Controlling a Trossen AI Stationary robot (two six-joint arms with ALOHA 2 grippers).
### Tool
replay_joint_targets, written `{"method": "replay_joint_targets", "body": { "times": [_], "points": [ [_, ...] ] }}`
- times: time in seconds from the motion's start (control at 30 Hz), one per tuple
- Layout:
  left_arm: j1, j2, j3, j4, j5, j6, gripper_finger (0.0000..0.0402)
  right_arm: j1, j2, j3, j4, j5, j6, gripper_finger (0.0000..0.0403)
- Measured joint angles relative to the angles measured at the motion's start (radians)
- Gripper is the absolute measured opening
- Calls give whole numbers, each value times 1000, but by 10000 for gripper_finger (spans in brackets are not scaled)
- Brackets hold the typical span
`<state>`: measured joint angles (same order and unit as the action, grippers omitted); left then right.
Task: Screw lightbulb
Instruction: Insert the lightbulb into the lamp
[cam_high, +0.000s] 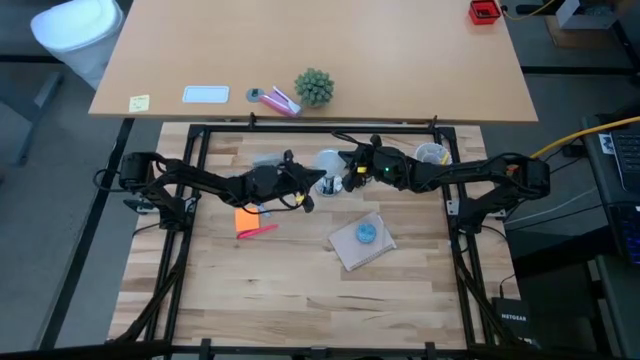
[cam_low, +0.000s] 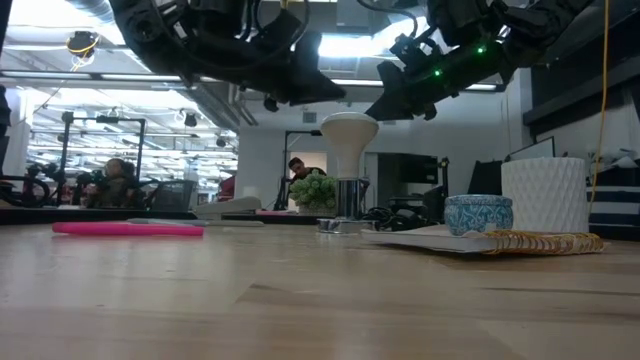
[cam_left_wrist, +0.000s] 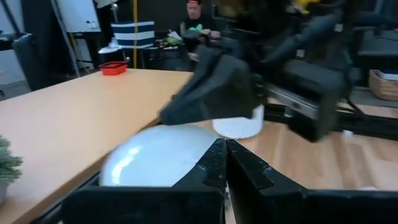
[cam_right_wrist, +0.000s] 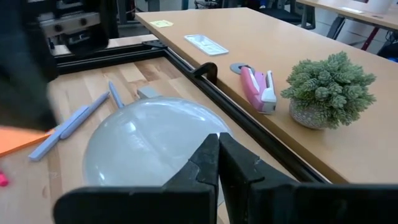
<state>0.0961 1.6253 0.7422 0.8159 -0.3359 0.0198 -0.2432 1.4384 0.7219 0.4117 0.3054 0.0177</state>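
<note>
— From above: what was logged at the table's far middle?
— Lightbulb (cam_high: 328, 160), upright, between the two arms. Left gripper (cam_high: 318, 180) just beside it, fingers pressed together, holding nothing. Right gripper (cam_high: 347, 163) on the other side, likewise closed and empty. Pink marker (cam_high: 256, 231) and blue round blob (cam_high: 367, 233) on cardboard, nearer the front.

— At table height?
— Lightbulb (cam_low: 347, 150) seated base-down in a shiny metal socket (cam_low: 346, 213); both dark grippers hung just above the white dome, whether touching could not be told.

— Left wrist?
— Closed fingers (cam_left_wrist: 211, 165) over the frosted globe (cam_left_wrist: 155, 163).

— Right wrist?
— Closed fingers (cam_right_wrist: 208, 163) over the globe (cam_right_wrist: 146, 143); small potted plant (cam_right_wrist: 328, 87) on the desk beyond.
</note>
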Motion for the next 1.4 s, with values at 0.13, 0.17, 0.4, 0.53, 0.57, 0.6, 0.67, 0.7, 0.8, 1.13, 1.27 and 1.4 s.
{"method": "replay_joint_targets", "body": {
  "times": [0.13, 0.17, 0.4, 0.53, 0.57, 0.6, 0.67, 0.7, 0.8, 1.13, 1.27, 1.4],
  "points": [
    [-30, 0, 0, -16, 0, 3, 0, 0, 0, 0, 0, 0, 0, 11],
    [-35, 0, 0, -26, 0, 0, 0, 0, 0, 0, 0, 0, 0, 11],
    [-33, 0, 0, -90, -6, -46, 0, 0, 0, 0, 0, -1, 0, 11],
    [-27, 2, 0, -95, -77, -47, 0, 0, 0, -1, 1, -2, 0, 11],
    [-25, 2, 0, -103, -88, -47, 0, 0, 0, -1, 1, -2, 0, 11],
    [-23, 2, 0, -107, -93, -47, 0, 0, 0, -1, 1, -2, 0, 11],
    [-18, 2, 0, -108, -94, -49, 0, 0, 1, -1, 1, -2, 0, 11],
    [-15, 2, 0, -108, -94, -49, 0, 0, 1, -1, 1, -2, 0, 11],
    [-6, 2, 0, -109, -94, -50, 0, 0, 1, -1, 1, -2, 0, 11],
    [25, 2, 0, -108, -93, -50, 0, -1, 1, -2, -2, -11, 0, 11],
    [28, 2, 0, -114, -128, -49, 0, -1, 1, -2, -8, -16, 4, 11],
    [30, 2, 0, -127, -179, -47, 0, 0, 0, -1, -22, -26, 9, 11]
  ]
}}
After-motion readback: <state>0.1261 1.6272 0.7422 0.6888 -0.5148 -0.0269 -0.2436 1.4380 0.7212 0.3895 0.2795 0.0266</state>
